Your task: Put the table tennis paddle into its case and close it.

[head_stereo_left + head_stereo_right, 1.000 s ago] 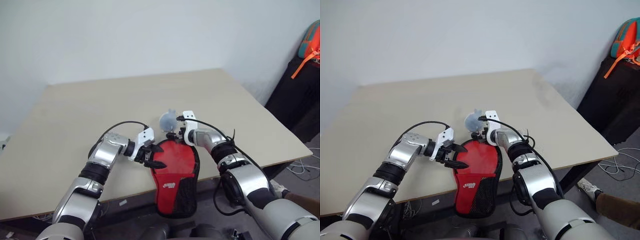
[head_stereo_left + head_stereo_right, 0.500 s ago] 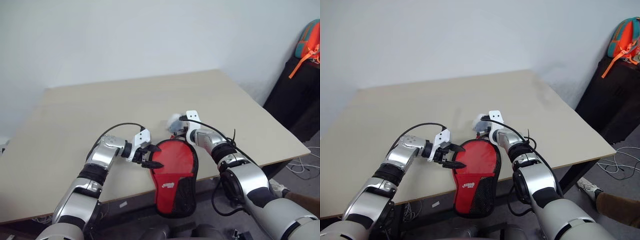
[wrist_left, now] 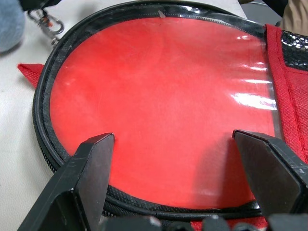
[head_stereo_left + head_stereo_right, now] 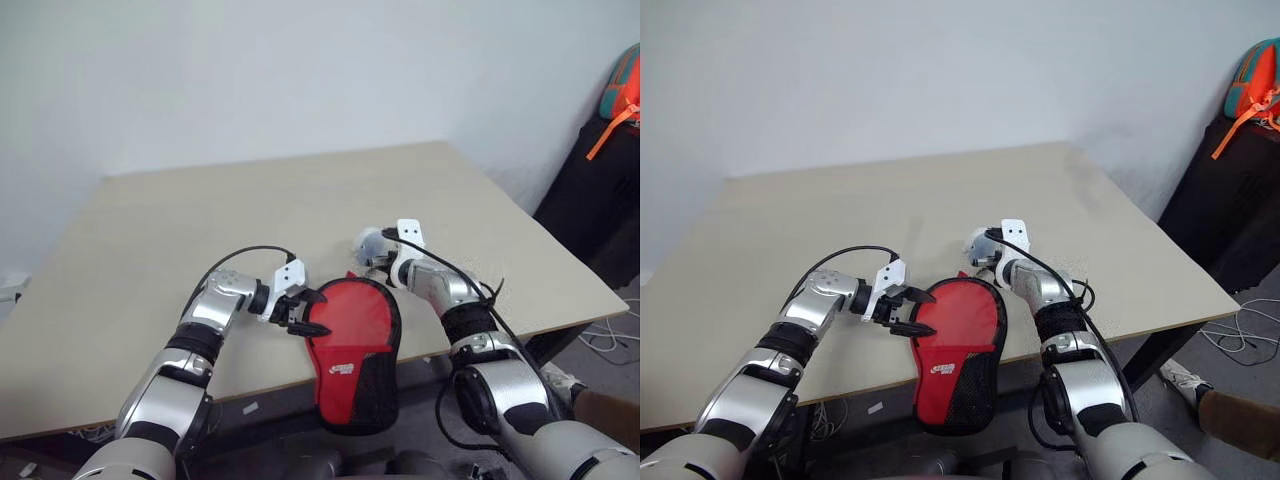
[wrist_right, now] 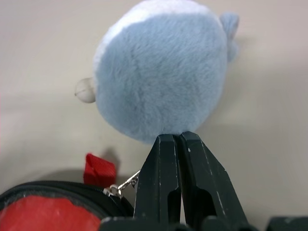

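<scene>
Case [image 4: 352, 335] lies between grippers — left gripper [image 4: 305, 312] spread, right gripper [image 5: 179, 144] pinched, perhaps on plush toy.

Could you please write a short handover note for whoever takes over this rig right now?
Left hand: open, fingers astride the case's round red end at its left edge.
Right hand: shut, fingertips at the fluffy blue-white plush toy that hangs on the case's chain, by the far end of the case.
The case lies at the table's near edge, its black mesh handle end hanging over it.
Done: the paddle seems to be inside, though I cannot tell for sure.
Left: finish the zip closure; how far it is closed cannot be seen.
</scene>
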